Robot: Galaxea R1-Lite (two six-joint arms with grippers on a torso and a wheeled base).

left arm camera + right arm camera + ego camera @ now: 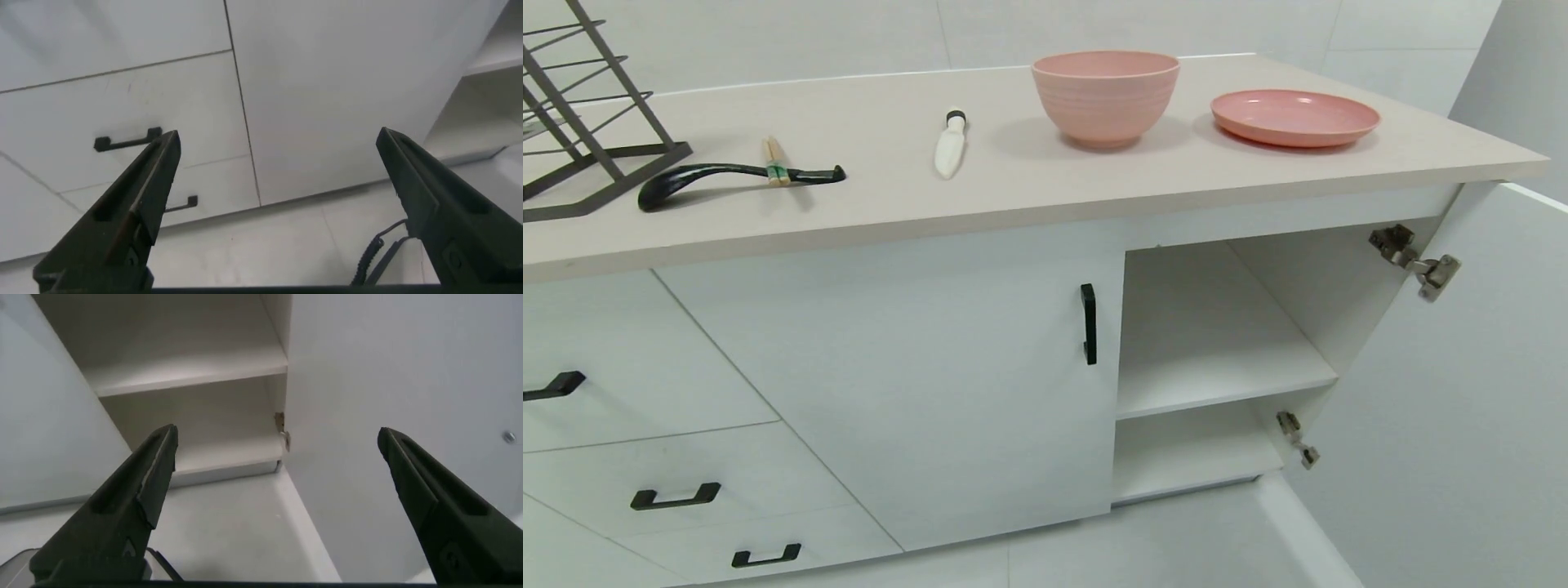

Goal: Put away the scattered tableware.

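On the countertop (1013, 184), tableware lies in a loose row. Far right: pink plate (1294, 117), flat, right way up. Just beside it, toward the left and apart from it: pink bowl (1105, 94), upright. Next along: white utensil (951, 145) with a black end, lying flat and clear of the bowl. Further left: black ladle (727, 178) on its side, its scoop toward a dark wire rack (580, 122) at the counter's left end. A pair of chopsticks (775, 162) with green bands rests across the ladle's handle, touching it. Below the counter, the right-hand cupboard stands with its door (1462, 408) swung wide, and one white shelf (1217, 376) splits the inside into an upper and a lower compartment. The neighbouring door (915, 367) is closed and has a black vertical handle (1088, 323). Left gripper (276, 139) is low down, facing the drawer fronts (122, 98), fingers spread wide, nothing between them. Right gripper (278, 434) is low down, facing the open cupboard, fingers likewise wide apart and holding nothing.
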